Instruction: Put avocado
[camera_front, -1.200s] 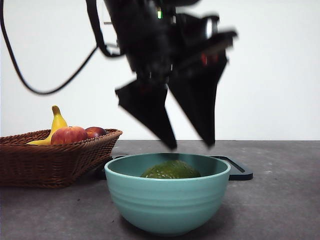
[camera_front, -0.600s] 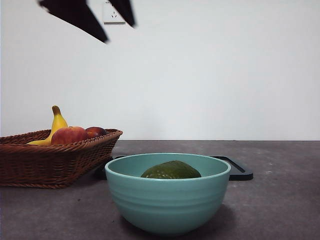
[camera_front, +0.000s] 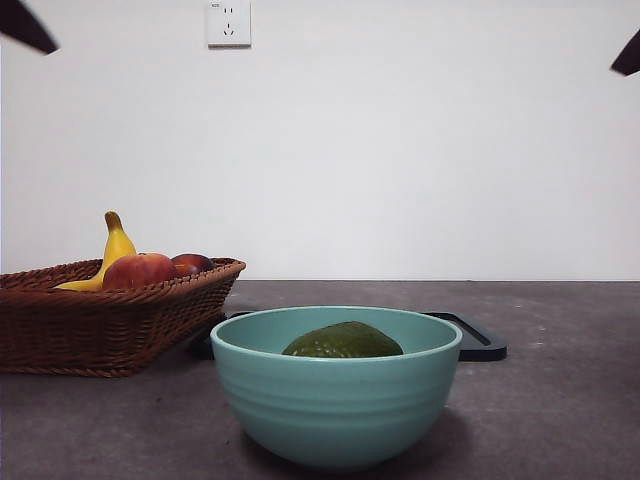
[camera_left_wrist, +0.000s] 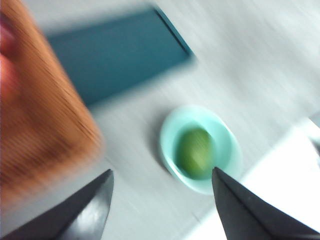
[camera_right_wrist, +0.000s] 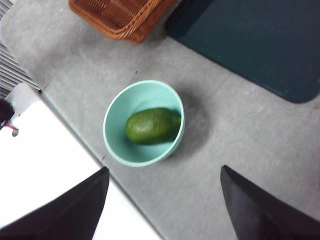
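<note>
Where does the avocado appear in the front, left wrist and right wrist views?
Front view: avocado low at centre, its top showing over the rim of the teal bowl.
Left wrist view: blurred, inside the bowl, right of centre.
Right wrist view: lying inside the bowl, near centre.
Shared landmark: the teal bowl holding it.

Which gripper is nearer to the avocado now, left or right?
Hard to tell. The left gripper and right gripper both hang open, high above the avocado in its bowl.

Avocado (camera_front: 343, 341) half hidden behind bowl rim (camera_front: 336, 357)
</note>
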